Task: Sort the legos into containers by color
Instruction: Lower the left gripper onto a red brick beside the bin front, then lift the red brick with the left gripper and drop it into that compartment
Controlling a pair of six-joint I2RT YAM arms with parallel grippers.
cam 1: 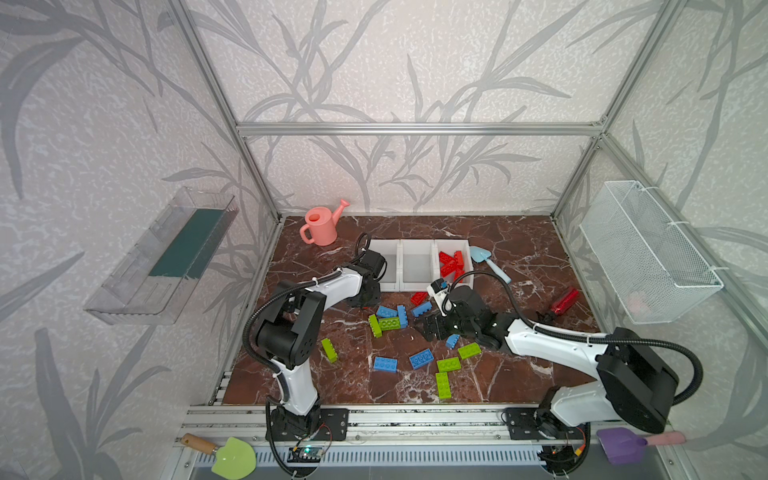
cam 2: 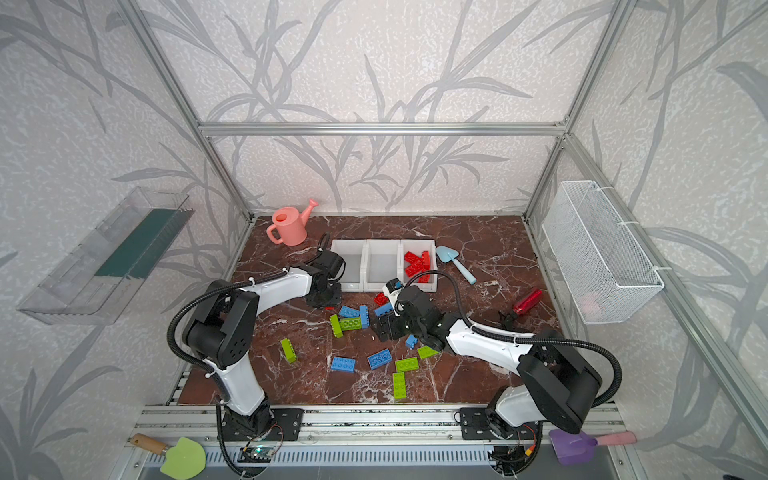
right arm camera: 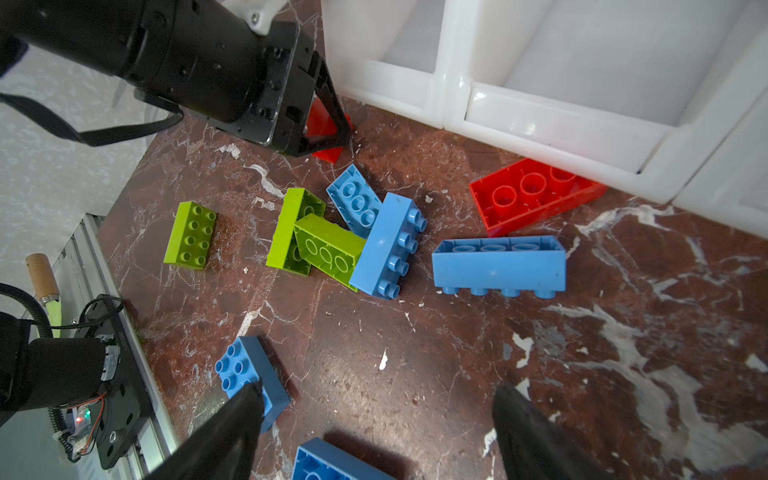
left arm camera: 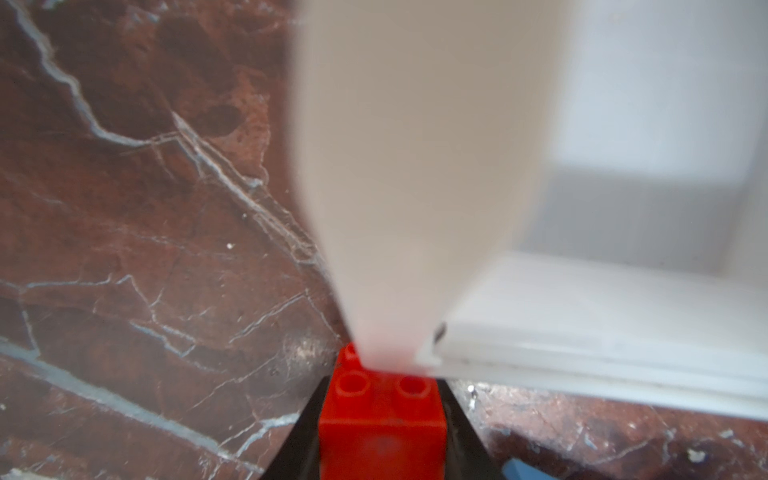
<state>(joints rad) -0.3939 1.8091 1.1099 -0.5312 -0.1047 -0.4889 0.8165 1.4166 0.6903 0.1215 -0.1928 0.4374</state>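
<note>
A red lego (left arm camera: 380,432) is shown at seven o'clock of the containers (cam 1: 417,286), seemingly clamped by the left gripper (right arm camera: 328,133). The right gripper (right arm camera: 378,392) is held spread apart above the table (cam 1: 519,249), at their six o'clock.

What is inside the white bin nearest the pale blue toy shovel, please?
Only red legos show in that bin, loosely piled. The right arm's cable and wrist camera cover its front edge, so whatever lies there is hidden.
</note>
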